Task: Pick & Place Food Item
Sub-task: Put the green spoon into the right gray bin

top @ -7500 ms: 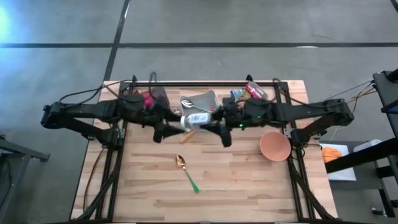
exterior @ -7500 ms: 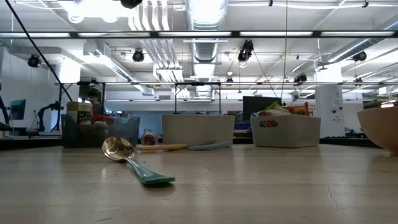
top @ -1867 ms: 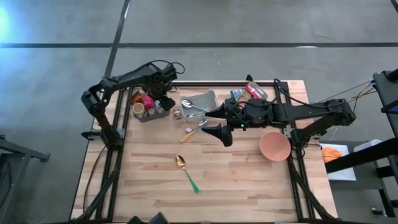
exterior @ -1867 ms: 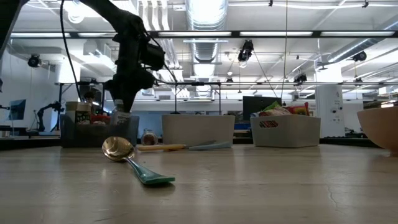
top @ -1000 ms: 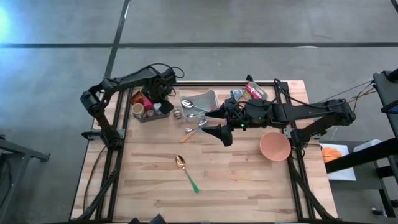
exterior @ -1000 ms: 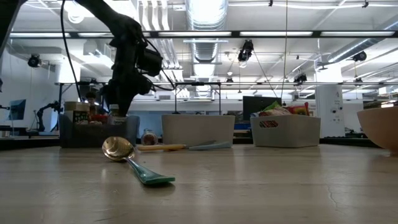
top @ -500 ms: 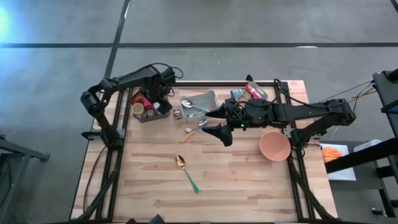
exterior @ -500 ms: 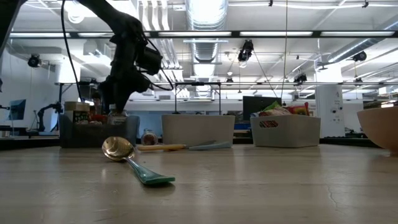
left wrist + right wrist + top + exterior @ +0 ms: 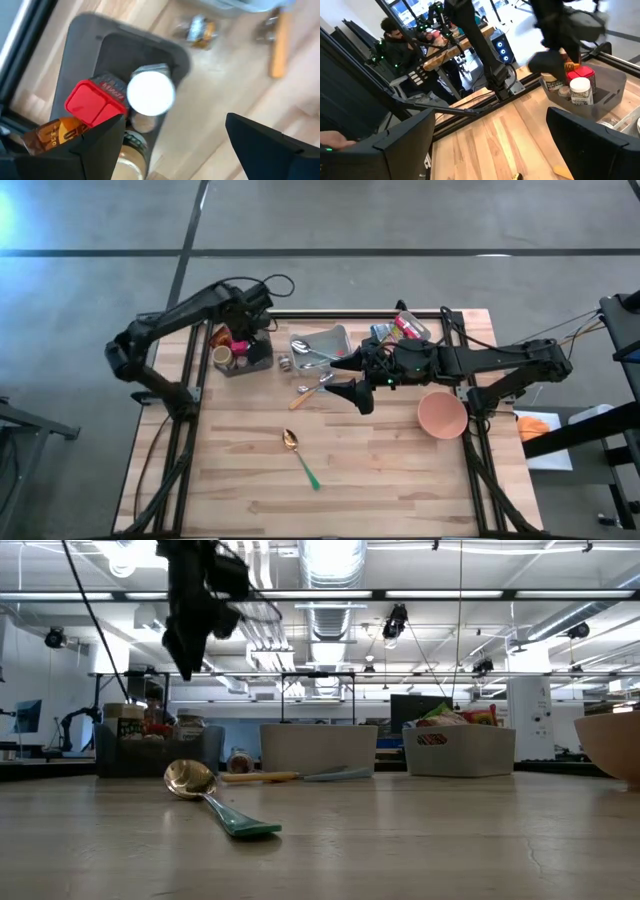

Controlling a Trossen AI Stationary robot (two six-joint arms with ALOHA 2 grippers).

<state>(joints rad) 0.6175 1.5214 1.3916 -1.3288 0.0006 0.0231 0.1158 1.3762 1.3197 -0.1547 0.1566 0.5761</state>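
A white-capped bottle [image 9: 151, 92] stands upright in the dark grey bin [image 9: 95, 40] at the table's far left, beside a red-capped jar [image 9: 93, 103]. In the right wrist view the bottle [image 9: 580, 91] shows in the same bin. My left gripper [image 9: 250, 315] hangs open above the bin, pointing down, with nothing between its fingers [image 9: 100, 145]. In the low view the left gripper [image 9: 190, 640] is well clear of the bin [image 9: 160, 750]. My right gripper [image 9: 348, 378] waits open over the table's middle, roughly level, pointing toward the left.
A plastic bin [image 9: 320, 345] with cutlery and a white bin [image 9: 400, 330] of packets stand along the far edge. A gold spoon with a green handle [image 9: 300, 458] lies at mid-table. A pink bowl [image 9: 442, 415] sits at the right. Small items [image 9: 310, 390] lie near the cutlery bin.
My left gripper has moved from over the table's middle to above the dark bin, and is now lower. The white-capped bottle, held on its side over the table before, now stands upright in the bin.
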